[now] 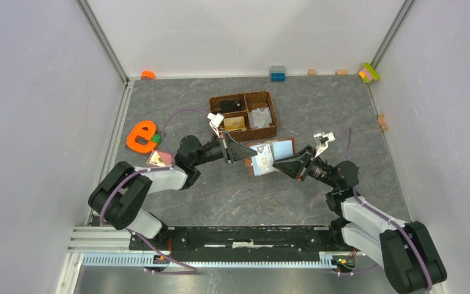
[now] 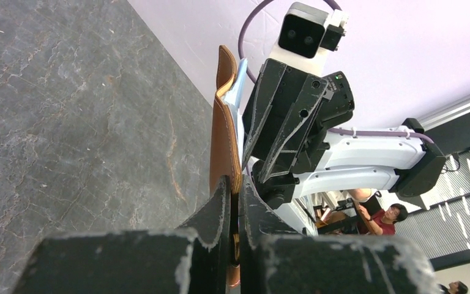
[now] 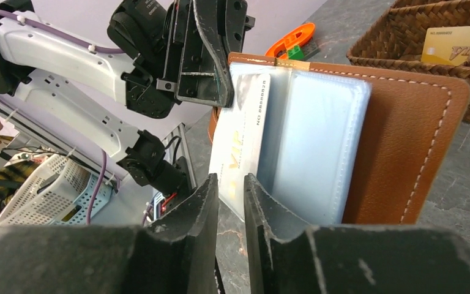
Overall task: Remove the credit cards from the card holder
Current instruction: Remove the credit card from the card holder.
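Left end effector [image 2: 235, 187] clamps brown leather card holder [image 2: 223, 122]; right end effector [image 3: 231, 182], slightly apart, should corner-pinch the stiff, slick pale credit card [image 3: 245, 122].

One brown leather bifold card holder [image 1: 279, 149]. Credit cards show, among them one white plastic card [image 3: 242, 138] and one gold plastic card [image 1: 234, 123]. One brown woven compartment basket [image 1: 275, 116] at twelve o'clock. One orange letter-e toy [image 1: 139, 136] at ten o'clock. Three small tan blocks [image 1: 311, 71].

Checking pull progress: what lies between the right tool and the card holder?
A pale card sticking out of the card holder reaches the parted tips of the right tool; the right wrist view shows it.
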`<move>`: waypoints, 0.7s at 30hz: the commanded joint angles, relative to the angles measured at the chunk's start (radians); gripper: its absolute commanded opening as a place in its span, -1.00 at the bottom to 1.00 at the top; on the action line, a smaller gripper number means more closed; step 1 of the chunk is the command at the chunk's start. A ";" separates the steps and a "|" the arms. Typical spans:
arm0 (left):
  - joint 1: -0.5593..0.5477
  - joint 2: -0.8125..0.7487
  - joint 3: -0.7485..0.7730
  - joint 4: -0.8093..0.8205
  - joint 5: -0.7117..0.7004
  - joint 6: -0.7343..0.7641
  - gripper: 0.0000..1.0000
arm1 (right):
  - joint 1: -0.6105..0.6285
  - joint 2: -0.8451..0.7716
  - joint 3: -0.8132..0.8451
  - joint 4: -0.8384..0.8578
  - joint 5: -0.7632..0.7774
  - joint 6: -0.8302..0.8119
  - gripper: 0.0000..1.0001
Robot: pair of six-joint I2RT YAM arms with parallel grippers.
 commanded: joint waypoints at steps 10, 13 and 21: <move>0.002 -0.010 0.001 0.123 0.027 -0.052 -0.95 | -0.002 -0.051 0.012 -0.060 0.029 -0.073 -0.04; 0.002 -0.007 0.002 0.123 0.027 -0.053 -0.95 | -0.003 -0.098 0.015 -0.145 0.071 -0.124 -0.01; 0.000 0.009 0.006 0.136 0.034 -0.064 -0.95 | -0.001 -0.020 0.005 0.037 -0.024 -0.024 -0.13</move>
